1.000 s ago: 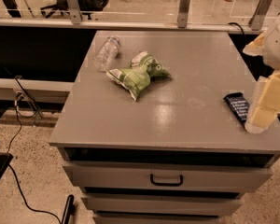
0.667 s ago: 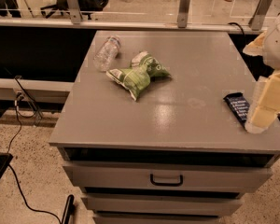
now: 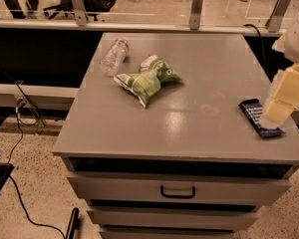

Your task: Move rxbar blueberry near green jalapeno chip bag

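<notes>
The rxbar blueberry [image 3: 258, 116], a small dark navy bar, lies flat near the right front edge of the grey cabinet top [image 3: 189, 83]. The gripper [image 3: 278, 108] hangs over the bar's right end, partly covering it, with pale cream fingers pointing down. The green jalapeno chip bag [image 3: 147, 79], crumpled green and white and pinched in the middle, lies left of centre, well apart from the bar.
A clear plastic water bottle [image 3: 114, 56] lies on its side at the far left, just behind the chip bag. The cabinet has drawers with a dark handle [image 3: 178, 191] below. A rail with metal posts [image 3: 196, 9] runs behind. Cables trail on the floor at left.
</notes>
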Motion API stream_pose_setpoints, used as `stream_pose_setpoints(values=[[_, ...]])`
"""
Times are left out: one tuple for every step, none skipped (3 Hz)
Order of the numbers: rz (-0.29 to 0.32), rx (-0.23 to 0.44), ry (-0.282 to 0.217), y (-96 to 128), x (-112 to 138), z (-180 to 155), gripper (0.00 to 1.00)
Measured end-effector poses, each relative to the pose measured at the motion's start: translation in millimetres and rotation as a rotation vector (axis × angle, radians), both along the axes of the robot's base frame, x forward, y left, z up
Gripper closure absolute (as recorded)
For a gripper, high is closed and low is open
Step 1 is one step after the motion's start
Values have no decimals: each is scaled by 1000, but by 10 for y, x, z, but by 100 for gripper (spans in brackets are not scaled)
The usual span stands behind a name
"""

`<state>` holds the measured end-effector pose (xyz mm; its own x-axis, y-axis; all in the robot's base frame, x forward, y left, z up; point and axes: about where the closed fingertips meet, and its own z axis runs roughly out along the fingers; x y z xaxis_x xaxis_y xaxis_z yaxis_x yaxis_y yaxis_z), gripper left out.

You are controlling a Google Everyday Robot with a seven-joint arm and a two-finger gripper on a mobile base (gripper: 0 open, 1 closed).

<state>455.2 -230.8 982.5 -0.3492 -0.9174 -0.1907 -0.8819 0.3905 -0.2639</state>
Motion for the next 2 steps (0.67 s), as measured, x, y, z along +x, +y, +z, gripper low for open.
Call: stream_pose_setpoints(values=[[-252, 19, 19, -439, 237, -65, 0], [-437, 73, 38, -740, 304, -291, 0]])
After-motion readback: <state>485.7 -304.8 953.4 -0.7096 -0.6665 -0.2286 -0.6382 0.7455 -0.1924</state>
